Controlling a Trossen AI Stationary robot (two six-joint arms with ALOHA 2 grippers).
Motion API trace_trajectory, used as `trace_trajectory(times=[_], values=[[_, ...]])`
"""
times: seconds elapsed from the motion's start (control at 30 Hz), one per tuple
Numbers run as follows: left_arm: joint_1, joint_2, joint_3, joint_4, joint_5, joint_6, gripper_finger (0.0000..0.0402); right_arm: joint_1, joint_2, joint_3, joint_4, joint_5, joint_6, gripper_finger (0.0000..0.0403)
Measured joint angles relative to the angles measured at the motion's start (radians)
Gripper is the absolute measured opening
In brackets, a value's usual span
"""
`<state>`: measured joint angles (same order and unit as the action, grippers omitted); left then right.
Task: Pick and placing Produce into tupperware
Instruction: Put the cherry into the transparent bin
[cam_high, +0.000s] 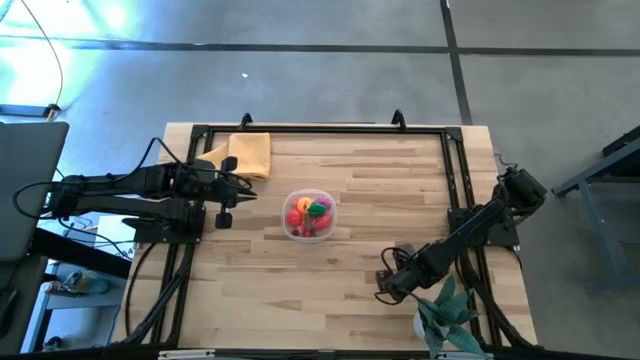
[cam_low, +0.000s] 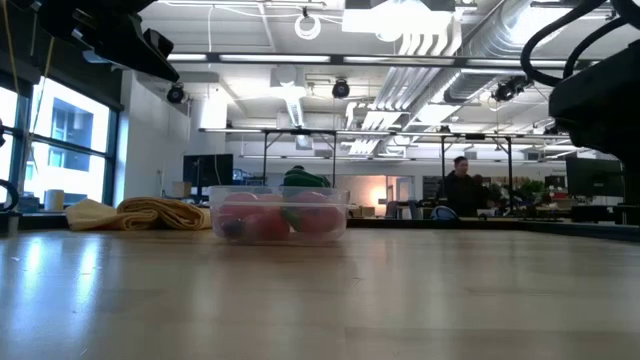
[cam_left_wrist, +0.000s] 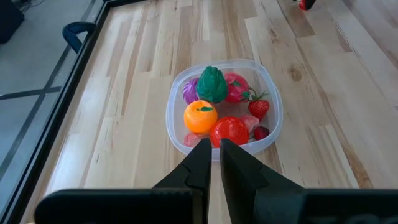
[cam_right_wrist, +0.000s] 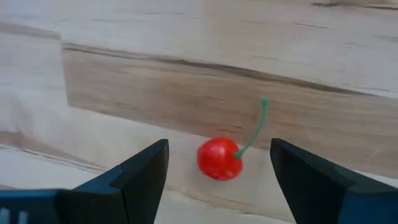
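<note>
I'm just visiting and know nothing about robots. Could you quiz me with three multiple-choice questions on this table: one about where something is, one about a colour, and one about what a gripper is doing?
1. Where does the folded yellow cloth lie?
A. At the table's far edge, near the left arm
B. Inside the tub
C. Under the potted plant

2. What colour is the stem of the toy cherry on the table?
A. Blue
B. Green
C. White

3. How do the right gripper fingers stand around that cherry?
A. Shut tight on it
B. Open, one on each side, not touching it
C. Open, with the cherry far off to one side

Answers:
1 A: the high view shows the cloth at the far edge beside the left gripper, apart from the clear tub.
2 B: the right wrist view shows a thin green stem.
3 B: bare wood shows between the cherry and each finger.
</note>
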<state>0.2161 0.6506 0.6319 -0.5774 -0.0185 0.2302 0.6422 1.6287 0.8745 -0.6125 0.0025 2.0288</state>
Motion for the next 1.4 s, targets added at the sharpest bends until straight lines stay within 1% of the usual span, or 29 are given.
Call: trace_trajectory(times=[0.37, 0.77, 1.23, 1.4], values=[[0.0, 0.0, 0.0, 0.0, 0.0, 0.0, 0.0024, -0.002, 0.043, 0.003, -0.01, -0.03, 0.006, 0.0271], [0.0, 0.0, 0.0, 0.0, 0.0, 0.0, 0.0024, -0.003, 0.045, 0.001, -0.01, -0.039, 0.013, 0.0221], [0.0, 0.0, 0.0, 0.0, 0.0, 0.0, 0.0024, -0.004, 0.047, 0.0, 0.005, -0.072, 0.024, 0.0214], [0.0, 0.0, 0.0, 0.0, 0.0, 0.0, 0.0024, -0.004, 0.047, 0.0, 0.012, -0.082, 0.025, 0.02]])
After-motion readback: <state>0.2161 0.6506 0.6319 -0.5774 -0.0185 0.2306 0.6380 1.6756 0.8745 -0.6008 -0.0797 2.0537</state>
